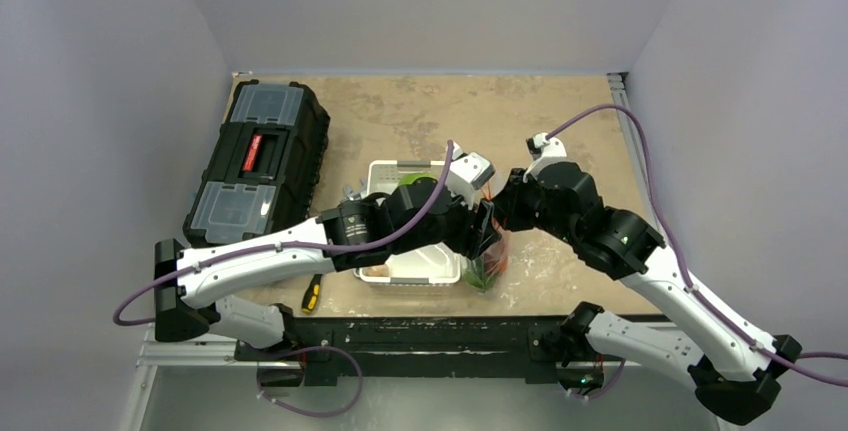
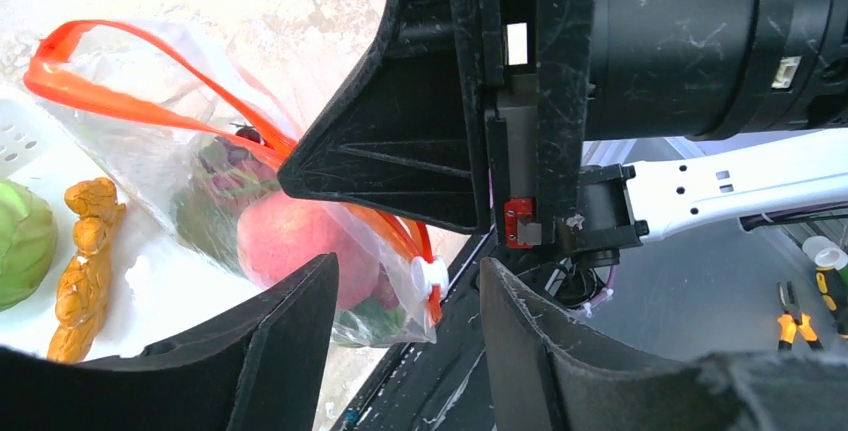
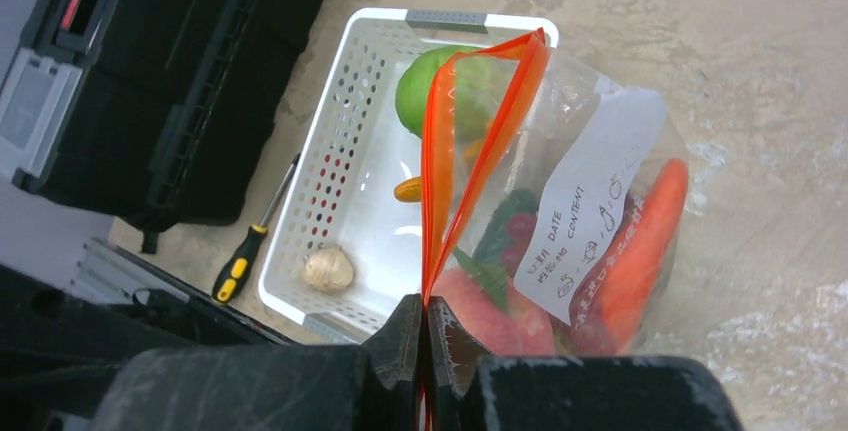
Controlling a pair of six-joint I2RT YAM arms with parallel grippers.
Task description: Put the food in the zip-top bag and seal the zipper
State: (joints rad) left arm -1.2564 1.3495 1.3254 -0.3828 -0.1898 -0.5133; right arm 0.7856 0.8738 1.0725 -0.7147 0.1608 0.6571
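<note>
The clear zip-top bag (image 3: 600,151) hangs upright beside the tray and holds a pink peach (image 3: 480,311), an orange carrot (image 3: 640,246), dark grapes (image 3: 520,226) and leafy greens. My right gripper (image 3: 425,316) is shut on one end of the red-orange zipper (image 3: 440,151); its two strips spread apart farther along. My left gripper (image 2: 408,271) is open, its fingers either side of the white slider (image 2: 432,273) at the bag's corner. In the top view both grippers, left (image 1: 484,234) and right (image 1: 497,213), meet over the bag (image 1: 490,266).
The white tray (image 3: 330,151) holds a green cabbage (image 3: 440,91), a pale bulb (image 3: 328,269) and an orange-brown piece (image 2: 85,261). A yellow-handled screwdriver (image 3: 245,256) lies near the tray's front left. A black toolbox (image 1: 260,161) stands at the left.
</note>
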